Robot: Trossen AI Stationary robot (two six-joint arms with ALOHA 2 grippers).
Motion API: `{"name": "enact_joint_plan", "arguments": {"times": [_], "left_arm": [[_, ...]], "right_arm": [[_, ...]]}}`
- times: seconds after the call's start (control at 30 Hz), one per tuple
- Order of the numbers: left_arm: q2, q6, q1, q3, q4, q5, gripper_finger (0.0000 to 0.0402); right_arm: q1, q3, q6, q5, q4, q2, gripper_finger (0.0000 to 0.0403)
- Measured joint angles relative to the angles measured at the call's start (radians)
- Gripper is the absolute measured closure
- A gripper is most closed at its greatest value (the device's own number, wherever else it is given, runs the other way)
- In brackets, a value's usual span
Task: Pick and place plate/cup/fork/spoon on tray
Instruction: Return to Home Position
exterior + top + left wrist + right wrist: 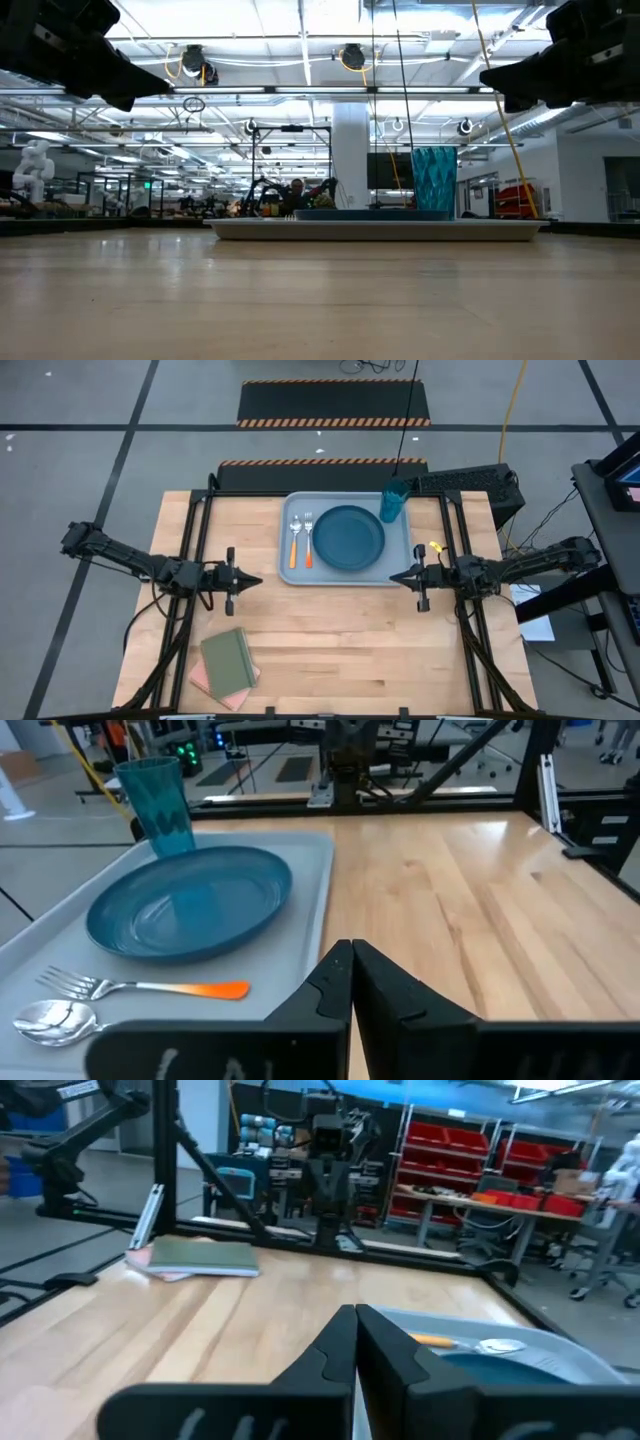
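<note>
Your left gripper [256,580] hangs above bare wood with its fingers pressed together, holding nothing and touching nothing. Ahead of its tip and slightly toward the table's far edge lies the large light grey-blue rectangular plastic tray [400,575]. On the tray, nearest this gripper, you have the small spoon with a silver round bowl and orange-yellow handle [294,541], just beside it the small fork with silver tines and orange handle [308,542], then the round dark teal-blue plate [348,537], then the tall translucent teal-green cup [394,501] at the tray's far corner. Your right gripper [395,575] is likewise pinched shut and empty, its tip just off the tray's near right corner. Behind the left gripper, toward the table's near edge, a green notebook [228,658] rests on a pink one [199,677]. The light wooden table [350,650] stands in a large workshop with red storage bins [450,1178].
</note>
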Motion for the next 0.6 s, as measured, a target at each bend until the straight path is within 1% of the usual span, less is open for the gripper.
{"name": "enact_joint_plan", "arguments": {"times": [0.1, 0.23, 0.4, 0.5, 0.6], "left_arm": [[0.0, -0.012, 0.0, 0.0, 0.0, 0.0, 0.0388], [0.0, -0.009, 0.0, 0.0, 0.0, 0.0, 0.0398], [0.0, 0.018, 0.005, 0.0, 0.001, -0.002, 0.0385], [0.001, 0.03, 0.016, 0.0, 0.008, -0.002, 0.0382], [0.001, 0.038, 0.028, 0.0, 0.01, -0.002, 0.0388]], "right_arm": [[-0.021, 0.0, -0.006, 0.0, -0.064, -0.059, 0.0403], [-0.052, -0.001, -0.01, -0.004, -0.152, -0.144, 0.0403], [-0.11, -0.001, -0.008, -0.128, -0.221, -0.238, 0.0403], [-0.14, -0.002, 0.007, -0.131, -0.263, -0.285, 0.0403], [-0.159, -0.002, 0.008, -0.134, -0.287, -0.323, 0.0403]]}}
